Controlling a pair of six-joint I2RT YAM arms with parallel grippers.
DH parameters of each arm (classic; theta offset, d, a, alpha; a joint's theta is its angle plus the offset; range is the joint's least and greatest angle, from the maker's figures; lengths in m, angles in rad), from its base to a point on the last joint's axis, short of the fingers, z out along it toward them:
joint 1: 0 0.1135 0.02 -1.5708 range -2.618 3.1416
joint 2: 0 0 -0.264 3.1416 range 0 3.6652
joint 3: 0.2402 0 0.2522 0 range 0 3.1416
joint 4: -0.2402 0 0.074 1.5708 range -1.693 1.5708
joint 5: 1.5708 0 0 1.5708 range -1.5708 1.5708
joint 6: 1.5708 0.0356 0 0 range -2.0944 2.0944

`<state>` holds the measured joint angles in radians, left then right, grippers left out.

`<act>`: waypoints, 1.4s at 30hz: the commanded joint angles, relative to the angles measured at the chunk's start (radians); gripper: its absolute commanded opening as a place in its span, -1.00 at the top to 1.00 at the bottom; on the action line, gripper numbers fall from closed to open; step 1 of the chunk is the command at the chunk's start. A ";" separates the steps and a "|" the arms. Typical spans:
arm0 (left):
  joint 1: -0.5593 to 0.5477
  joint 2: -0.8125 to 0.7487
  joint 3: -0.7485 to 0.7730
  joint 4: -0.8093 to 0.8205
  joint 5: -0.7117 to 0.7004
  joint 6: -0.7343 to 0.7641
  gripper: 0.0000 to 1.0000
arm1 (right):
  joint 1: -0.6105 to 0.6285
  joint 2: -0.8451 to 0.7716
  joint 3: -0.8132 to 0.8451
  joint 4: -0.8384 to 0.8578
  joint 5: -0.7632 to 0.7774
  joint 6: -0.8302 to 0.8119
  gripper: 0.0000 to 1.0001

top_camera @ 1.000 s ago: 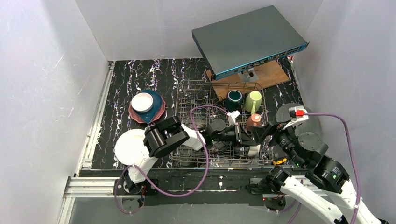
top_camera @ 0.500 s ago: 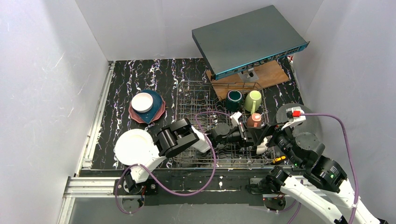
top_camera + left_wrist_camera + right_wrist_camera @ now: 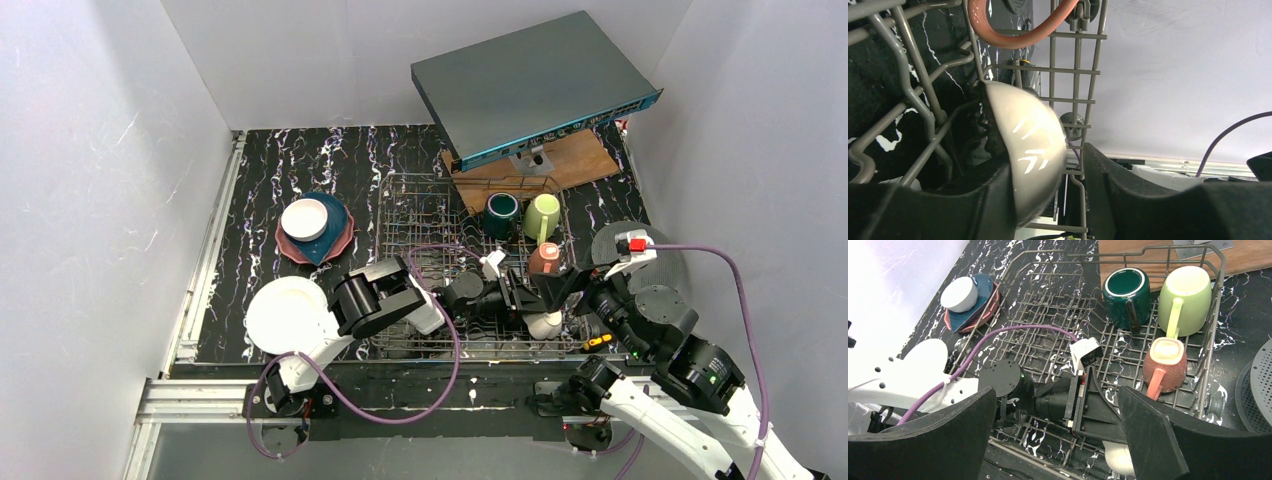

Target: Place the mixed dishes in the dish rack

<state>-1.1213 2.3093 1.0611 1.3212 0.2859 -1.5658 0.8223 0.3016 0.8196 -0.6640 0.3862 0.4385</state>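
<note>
Dish rack (image 3: 430, 215) sits right of centre on the black marbled bench (image 3: 300, 160), reaching almost to its near edge. In the rack's far right corner I see the dark teal mug (image 3: 501, 213) and the light green mug (image 3: 542, 215) side by side, with the salmon-pink mug (image 3: 544, 259) just nearer to me. My left hand (image 3: 1045, 157) is down in the rack's near right corner, fingers parted around a white bowl (image 3: 1028, 135) that rests among the wires. One finger lies against the bowl and the other stands clear of it. My right hand (image 3: 1057, 392) hovers above that corner, spread wide with nothing between its fingers. Near the bench's left edge lies the cream plate (image 3: 285, 313). Farther back is the pink scalloped plate (image 3: 288, 247), under the dark blue plate (image 3: 335, 215), with a second white bowl (image 3: 304, 219) on top. The flat grey box (image 3: 530, 85) sits tilted over a wooden board (image 3: 575, 160) at the far right corner. The markings along its blue front edge are too small for me to read.
</note>
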 commanded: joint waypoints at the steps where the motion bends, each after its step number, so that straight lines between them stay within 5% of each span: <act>1: -0.005 -0.069 -0.039 -0.075 -0.025 0.025 0.02 | 0.003 -0.005 -0.007 0.036 -0.008 -0.006 -0.96; 7: -0.005 -0.203 -0.021 -0.454 -0.006 0.179 -0.28 | 0.003 -0.009 -0.019 0.043 -0.013 -0.003 -0.96; 10: -0.004 -0.244 0.070 -0.781 0.033 0.258 -0.91 | 0.003 -0.007 -0.023 0.049 -0.019 -0.002 -0.96; 19: -0.030 -0.279 0.335 -1.462 -0.063 0.496 -0.96 | 0.003 0.012 -0.030 0.074 -0.023 -0.007 -0.96; 29: -0.061 -0.267 0.458 -1.621 -0.121 0.747 -0.96 | 0.003 0.027 -0.034 0.080 -0.031 -0.011 -0.96; 37: -0.065 -0.240 0.534 -1.669 -0.081 0.780 -0.94 | 0.004 0.033 -0.040 0.087 -0.038 -0.005 -0.96; 42: -0.069 -0.203 0.558 -1.594 -0.004 0.739 -0.59 | 0.003 0.026 -0.043 0.078 -0.031 -0.003 -0.96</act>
<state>-1.1820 2.0907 1.5734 -0.2829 0.2195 -0.8211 0.8223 0.3275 0.7864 -0.6270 0.3523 0.4404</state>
